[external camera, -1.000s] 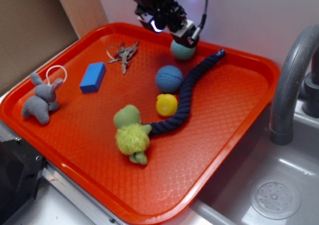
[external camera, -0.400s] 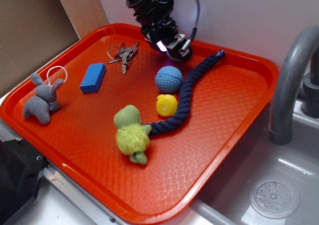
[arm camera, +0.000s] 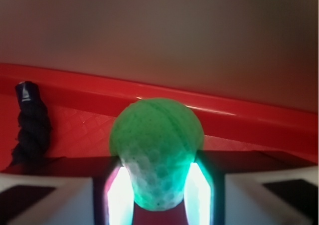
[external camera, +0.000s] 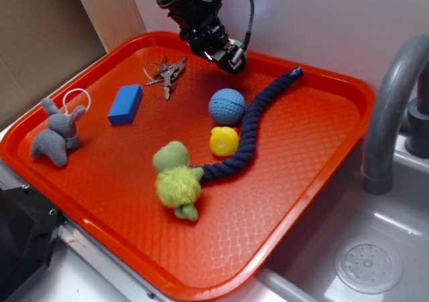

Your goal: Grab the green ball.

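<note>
Green ball (arm camera: 156, 152) now sits pinched in your pincer (external camera: 231, 54), still on the red tray (external camera: 322, 161) where it lay a second ago. You have grabbed it, so hold tight.

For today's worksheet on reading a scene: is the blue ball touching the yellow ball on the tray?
Yes: in the exterior view the blue ball sits just above the yellow ball, with no strip of red tray showing between them.
</note>
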You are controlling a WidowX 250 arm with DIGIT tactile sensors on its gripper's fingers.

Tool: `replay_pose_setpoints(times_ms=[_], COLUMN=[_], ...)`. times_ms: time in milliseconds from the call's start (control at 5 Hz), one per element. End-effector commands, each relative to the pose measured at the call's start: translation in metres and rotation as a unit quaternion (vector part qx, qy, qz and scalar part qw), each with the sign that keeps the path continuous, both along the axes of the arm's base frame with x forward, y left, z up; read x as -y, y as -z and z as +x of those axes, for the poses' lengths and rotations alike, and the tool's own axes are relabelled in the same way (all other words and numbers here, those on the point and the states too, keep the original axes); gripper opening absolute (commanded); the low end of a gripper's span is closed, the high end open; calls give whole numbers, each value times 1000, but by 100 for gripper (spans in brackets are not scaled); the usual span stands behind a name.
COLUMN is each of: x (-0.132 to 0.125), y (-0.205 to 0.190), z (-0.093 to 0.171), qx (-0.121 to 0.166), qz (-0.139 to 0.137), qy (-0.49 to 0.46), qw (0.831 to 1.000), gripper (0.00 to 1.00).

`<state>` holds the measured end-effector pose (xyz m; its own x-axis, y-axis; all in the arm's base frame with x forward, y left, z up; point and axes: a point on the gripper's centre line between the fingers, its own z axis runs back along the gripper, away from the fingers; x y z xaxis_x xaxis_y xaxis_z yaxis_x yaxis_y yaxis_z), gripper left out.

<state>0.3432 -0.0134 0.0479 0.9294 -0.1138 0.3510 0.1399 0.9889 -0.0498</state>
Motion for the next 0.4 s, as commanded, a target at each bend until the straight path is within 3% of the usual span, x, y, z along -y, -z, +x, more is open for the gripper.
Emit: replay_pose_setpoints(times_ms=[0, 200], x=[8, -6], y=[-20, -63], z=[8, -22], qx=[10, -15], qz=[7, 28], qy=[2, -29], qw=[1000, 999], gripper=[0, 0])
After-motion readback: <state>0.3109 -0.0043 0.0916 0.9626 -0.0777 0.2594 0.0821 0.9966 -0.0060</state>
